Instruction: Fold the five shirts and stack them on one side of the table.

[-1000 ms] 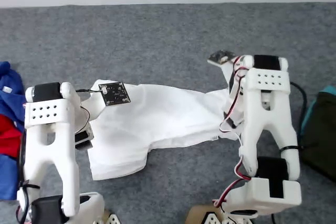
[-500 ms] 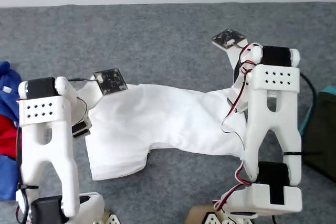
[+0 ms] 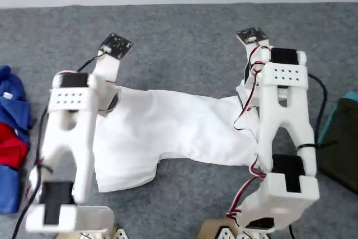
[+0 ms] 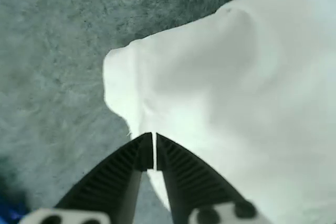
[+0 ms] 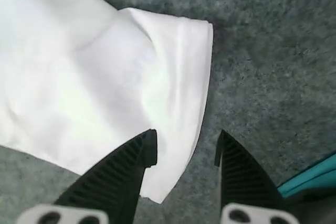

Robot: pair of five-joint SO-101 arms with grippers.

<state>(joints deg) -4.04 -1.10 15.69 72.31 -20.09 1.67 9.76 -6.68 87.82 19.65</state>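
Note:
A white shirt [image 3: 173, 132] lies spread across the grey table, partly folded, with a doubled flap at its near left. The left arm [image 3: 75, 116] stands over the shirt's left end. In the left wrist view my left gripper [image 4: 154, 148] is shut, its tips together just above the shirt's [image 4: 236, 93] rounded edge, with no cloth visibly between them. The right arm [image 3: 282, 99] stands over the shirt's right end. My right gripper [image 5: 186, 140] is open, one finger over the shirt's [image 5: 105, 82] hemmed edge and the other over bare table.
A pile of blue and red shirts [image 3: 10, 138] sits at the table's left edge. A dark green and teal garment [image 3: 342, 138] lies at the right edge, its teal hem [image 5: 310, 182] close to the right gripper. Bare grey table [image 3: 179, 43] stretches beyond the shirt.
The left arm has swung away toward the far side, its wrist now past the shirt's far edge. The right arm has also shifted slightly farther. The shirt has barely changed, except that its near edge on the right now reaches nearer the front.

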